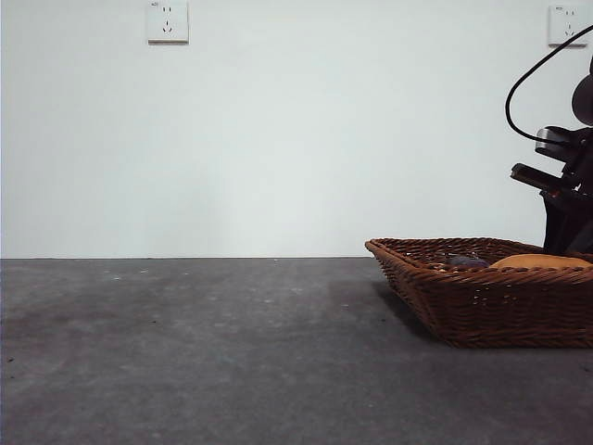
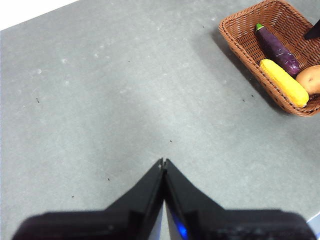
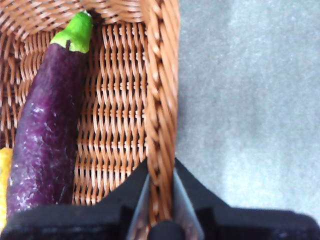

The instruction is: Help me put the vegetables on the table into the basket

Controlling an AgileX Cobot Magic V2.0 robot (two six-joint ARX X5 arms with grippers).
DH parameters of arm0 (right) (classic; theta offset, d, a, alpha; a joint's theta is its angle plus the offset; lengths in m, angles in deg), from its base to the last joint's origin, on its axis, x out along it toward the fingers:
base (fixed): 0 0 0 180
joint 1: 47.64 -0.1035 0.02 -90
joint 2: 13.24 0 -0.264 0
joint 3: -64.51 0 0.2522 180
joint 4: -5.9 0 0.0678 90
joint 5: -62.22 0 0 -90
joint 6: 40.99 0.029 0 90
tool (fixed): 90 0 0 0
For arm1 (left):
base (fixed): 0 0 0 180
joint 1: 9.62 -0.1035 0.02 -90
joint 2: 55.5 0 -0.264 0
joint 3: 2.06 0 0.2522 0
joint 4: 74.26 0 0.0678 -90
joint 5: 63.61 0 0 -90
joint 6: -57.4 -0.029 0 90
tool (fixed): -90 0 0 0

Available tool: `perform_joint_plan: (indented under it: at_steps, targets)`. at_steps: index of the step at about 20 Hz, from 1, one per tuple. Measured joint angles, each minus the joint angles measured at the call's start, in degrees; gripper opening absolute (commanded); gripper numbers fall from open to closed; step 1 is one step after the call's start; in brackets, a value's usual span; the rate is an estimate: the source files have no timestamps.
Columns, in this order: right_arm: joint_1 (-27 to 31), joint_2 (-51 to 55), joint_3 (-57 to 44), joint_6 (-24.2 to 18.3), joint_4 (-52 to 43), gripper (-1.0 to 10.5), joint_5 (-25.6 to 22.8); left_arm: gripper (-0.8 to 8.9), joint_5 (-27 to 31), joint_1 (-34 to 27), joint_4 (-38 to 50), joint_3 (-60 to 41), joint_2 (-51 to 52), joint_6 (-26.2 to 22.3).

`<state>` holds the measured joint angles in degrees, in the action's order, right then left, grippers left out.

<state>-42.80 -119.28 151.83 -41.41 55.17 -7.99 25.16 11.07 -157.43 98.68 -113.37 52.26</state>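
The brown wicker basket (image 1: 482,301) stands on the table (image 1: 185,352) at the right. Inside it lie a yellow corn cob (image 2: 283,82), an orange-brown potato (image 2: 311,80) and a dark purple oblong vegetable with a green stem (image 3: 47,140). My right gripper (image 3: 161,182) is shut on the basket's braided rim (image 3: 160,75), one jaw inside and one outside. In the front view this arm (image 1: 567,195) shows behind the basket. My left gripper (image 2: 163,162) is shut on nothing, above bare table well away from the basket (image 2: 240,47).
Grey table surface (image 2: 125,100) spreads wide to the left of the basket. A white wall with two sockets (image 1: 168,21) stands behind the table's far edge.
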Motion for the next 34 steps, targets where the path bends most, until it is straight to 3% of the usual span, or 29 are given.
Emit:
perform_joint_plan:
  at_steps: [2, 4, 6, 9, 12, 16, 20, 23, 26, 34]
  targets:
    - [0.0, 0.0, -0.1, 0.0, -0.2, 0.1, 0.1, -0.06, 0.0, 0.0, -0.2, 0.0, 0.0, 0.0]
    - [0.0, 0.0, -0.1, 0.0, -0.3, 2.1, 0.1, -0.06, 0.0, 0.0, -0.5, 0.0, 0.0, 0.0]
    - [-0.1, 0.0, -0.2, 0.0, 1.0, 2.9, -0.9, -0.06, 0.0, 0.0, -0.5, 0.0, 0.0, 0.0]
    - [0.0, 1.7, 1.3, 0.0, 4.2, 2.8, -2.0, -0.06, 0.0, 0.0, -0.4, 0.0, 0.0, 0.0]
    - [0.8, 10.0, 7.7, 0.0, 8.0, 2.8, -2.2, -0.06, 0.0, 0.0, -0.4, 0.0, 0.0, 0.0]
    - [0.8, 19.2, 15.5, -1.0, 26.1, 2.8, 0.3, -0.05, 0.0, 0.0, -0.4, 0.0, -0.2, -0.4]
    - [-0.7, 28.3, 17.5, -4.2, 36.8, 1.0, 3.0, -0.05, -0.6, 0.0, -0.4, 0.0, -0.4, -0.7]
    - [-1.3, 33.9, 17.6, -6.1, 42.1, 0.9, 3.2, -0.05, -0.7, 0.0, -0.4, 0.0, -0.4, -1.2]
    - [-1.9, 37.6, 17.6, -6.7, 42.1, -0.2, 3.2, -0.05, -0.7, 0.0, -0.4, 0.0, -0.4, -1.8]
    - [-1.9, 42.6, 17.6, -6.9, 42.1, -0.1, 3.2, -0.05, -0.7, 0.0, -0.4, 0.0, -0.4, -1.9]
